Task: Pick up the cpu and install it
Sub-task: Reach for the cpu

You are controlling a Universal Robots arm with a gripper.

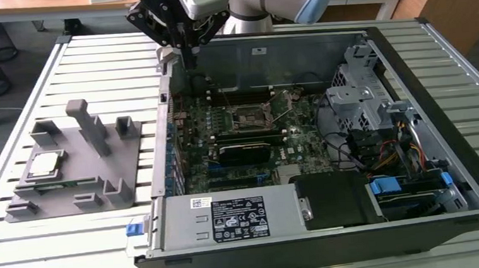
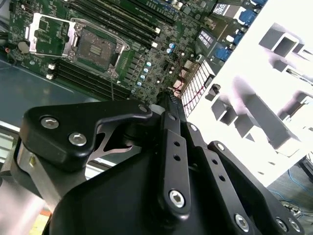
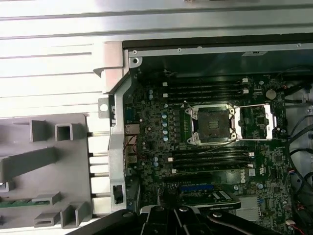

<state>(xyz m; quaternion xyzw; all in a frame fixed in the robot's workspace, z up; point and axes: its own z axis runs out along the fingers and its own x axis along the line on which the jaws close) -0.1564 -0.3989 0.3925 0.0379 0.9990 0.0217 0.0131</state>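
Note:
The cpu [image 1: 43, 163], a small square chip with a silvery top, lies flat in the grey fixture tray [image 1: 86, 182] at the exterior view's left. My gripper [image 1: 191, 60] hangs above the back left corner of the open computer case [image 1: 441, 126], well away from the cpu, with its fingers shut together and nothing in them. In the second wrist view the gripper [image 2: 168, 100] tapers to a single tip over the motherboard's edge. The empty CPU socket [image 1: 251, 115] [image 2: 98, 46] [image 3: 212, 125] sits on the motherboard with its metal load plate [image 3: 254, 122] swung open.
The case lies on a white slatted table [image 1: 50, 77]. Inside it are a power supply [image 1: 228, 220] at the front, a metal drive cage [image 1: 359, 97] and cables at the exterior view's right, and black RAM sticks [image 1: 244, 133] beside the socket. Upright posts [image 1: 87, 122] rise from the tray.

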